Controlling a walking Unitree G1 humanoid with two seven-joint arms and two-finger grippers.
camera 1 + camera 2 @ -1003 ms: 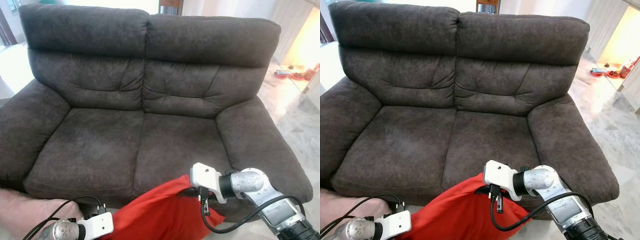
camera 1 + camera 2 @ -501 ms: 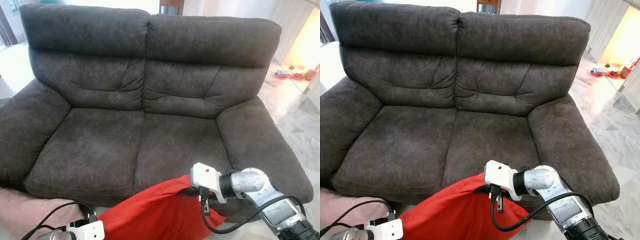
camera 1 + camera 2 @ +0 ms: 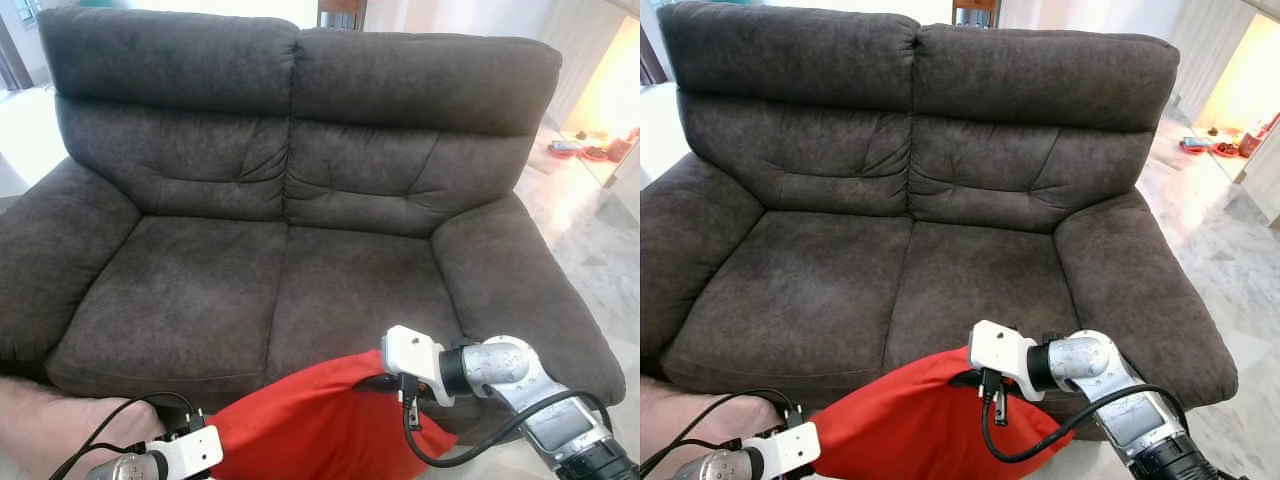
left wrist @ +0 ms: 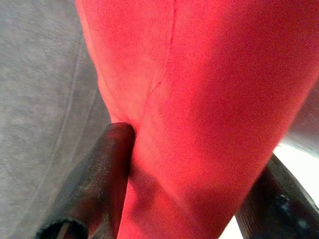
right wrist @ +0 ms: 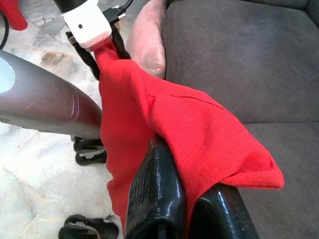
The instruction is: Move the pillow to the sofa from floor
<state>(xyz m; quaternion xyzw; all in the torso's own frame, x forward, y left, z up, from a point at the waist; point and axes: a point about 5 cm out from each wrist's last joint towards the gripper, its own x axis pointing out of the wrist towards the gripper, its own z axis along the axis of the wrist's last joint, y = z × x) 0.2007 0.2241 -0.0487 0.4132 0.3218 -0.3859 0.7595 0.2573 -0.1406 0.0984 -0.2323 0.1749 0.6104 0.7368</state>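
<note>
Two claws carry the red pillow (image 3: 320, 425) between them, held up just in front of the sofa (image 3: 300, 200) and below the front edge of its seat. At the sofa's left front corner, a pale pink cushion (image 3: 50, 420) lies on the floor beside the left armrest. Next along, the left claw (image 4: 174, 199) is clamped on the pillow's left end, its dark fingers (image 4: 94, 189) pressing into red fabric on either side. The pillow stretches between the claws and spans toward the sofa's right seat cushion, its upper corner overlapping the seat's front lip. There the right claw (image 5: 192, 209) is clamped on the pillow's right corner, fabric draped over the fingers. On the marble floor (image 3: 600, 240) well right of the sofa sit a few small items. The step in hand appears to be the carry; next, both arms likely need to rise and reach forward together over the seat before letting go.
</note>
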